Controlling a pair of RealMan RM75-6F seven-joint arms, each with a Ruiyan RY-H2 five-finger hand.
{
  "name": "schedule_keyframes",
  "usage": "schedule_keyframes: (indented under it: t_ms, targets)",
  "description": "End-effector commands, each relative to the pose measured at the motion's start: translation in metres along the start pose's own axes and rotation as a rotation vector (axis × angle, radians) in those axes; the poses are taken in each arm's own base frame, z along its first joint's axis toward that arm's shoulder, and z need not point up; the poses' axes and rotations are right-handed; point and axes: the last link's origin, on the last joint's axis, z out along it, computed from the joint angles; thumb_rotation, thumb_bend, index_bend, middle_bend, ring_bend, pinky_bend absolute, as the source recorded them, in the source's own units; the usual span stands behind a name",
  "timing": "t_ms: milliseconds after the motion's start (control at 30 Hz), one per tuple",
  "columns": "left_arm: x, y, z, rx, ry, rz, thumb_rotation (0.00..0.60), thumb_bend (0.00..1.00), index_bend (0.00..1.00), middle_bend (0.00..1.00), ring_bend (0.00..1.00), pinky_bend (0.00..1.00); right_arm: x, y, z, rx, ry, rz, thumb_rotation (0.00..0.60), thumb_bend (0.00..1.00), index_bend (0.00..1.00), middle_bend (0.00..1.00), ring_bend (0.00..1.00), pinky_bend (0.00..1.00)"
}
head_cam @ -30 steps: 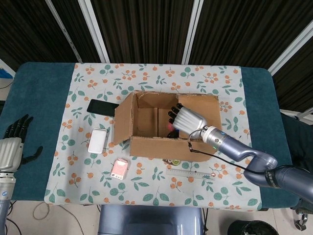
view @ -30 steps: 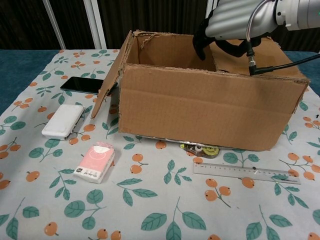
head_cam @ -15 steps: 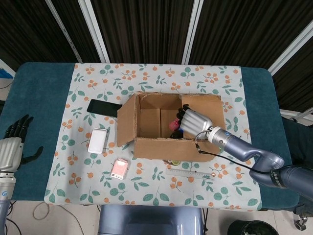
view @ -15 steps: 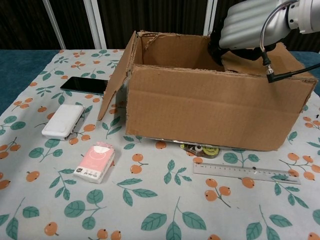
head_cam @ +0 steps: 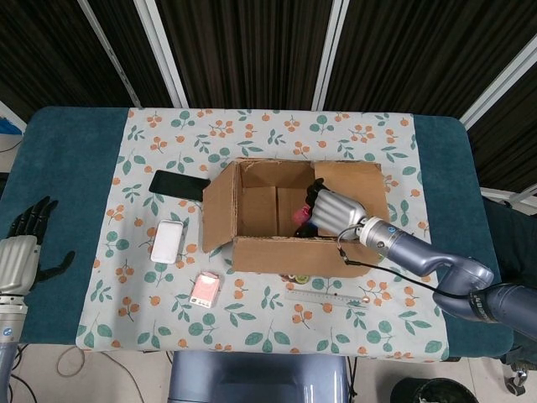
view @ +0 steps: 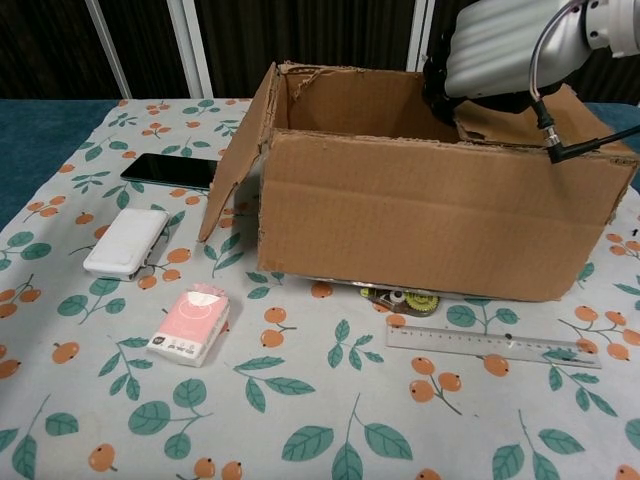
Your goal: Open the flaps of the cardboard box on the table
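1. Cardboard box [head_cam: 294, 222] sits near the middle of the table [head_cam: 75, 168], on a leaf-and-orange patterned cloth [head_cam: 252, 319]. Its long axis runs left to right across the robot's view. The top is largely open, and the left-end flap [head_cam: 216, 214] stands swung outward.

2. Right-end flap [head_cam: 357, 180] lies roughly flat over the right part of the opening. It is directly beside the right hand [head_cam: 334, 210], on that hand's far and right side.

3. Right hand reaches over the front wall of the box, with dark fingers [view: 437, 85] dipping inside at the inner edge of the right-end flap. Whether the fingers are touching or hooking the flap cannot be told; the hand does not plainly hold anything.

4. Left hand [head_cam: 23, 252] is held above the left end of the table, well apart from the box, fingers spread and empty. The right hand is by far the nearer one for the remaining flap.

5. Compared with a second ago, the box has shifted toward the robot's right, and the right hand has moved the same way, closer to the right end.

6. Nearby things: a black phone [head_cam: 176, 183], a white case [head_cam: 168, 242] and a pink packet [head_cam: 205, 288] left of the box, and a clear ruler [head_cam: 327, 296] in front of it.
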Motion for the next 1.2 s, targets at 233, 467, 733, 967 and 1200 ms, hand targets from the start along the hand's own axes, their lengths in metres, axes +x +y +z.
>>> schedule_keyframes:
  t_ms: [233,467,733,967,1200]
  targets:
    - [0.0,0.002,0.0,-0.002,-0.01,-0.016,0.6,0.28,0.0,0.0,0.0,0.09,0.003,0.019,-0.014,-0.047,-0.029,-0.042,0.6,1.0,0.41,0.28,0.21,0.26]
    - [0.0,0.003,-0.001,-0.006,-0.013,-0.021,0.6,0.28,0.0,0.0,0.0,0.09,0.007,0.031,-0.026,-0.078,-0.04,-0.07,0.6,1.0,0.41,0.28,0.21,0.26]
    - [0.0,0.004,-0.002,-0.011,-0.016,-0.025,0.6,0.28,0.0,0.0,0.0,0.09,0.01,0.042,-0.041,-0.112,-0.056,-0.087,0.6,1.0,0.41,0.28,0.21,0.26]
    - [0.0,0.004,-0.002,-0.013,-0.017,-0.026,0.6,0.29,0.0,0.0,0.0,0.09,0.012,0.049,-0.05,-0.133,-0.067,-0.087,0.6,1.0,0.41,0.28,0.21,0.26]
    - [0.0,0.004,-0.002,-0.011,-0.016,-0.029,0.6,0.29,0.0,0.0,0.0,0.09,0.013,0.054,-0.057,-0.137,-0.08,-0.099,0.6,1.0,0.41,0.28,0.21,0.26]
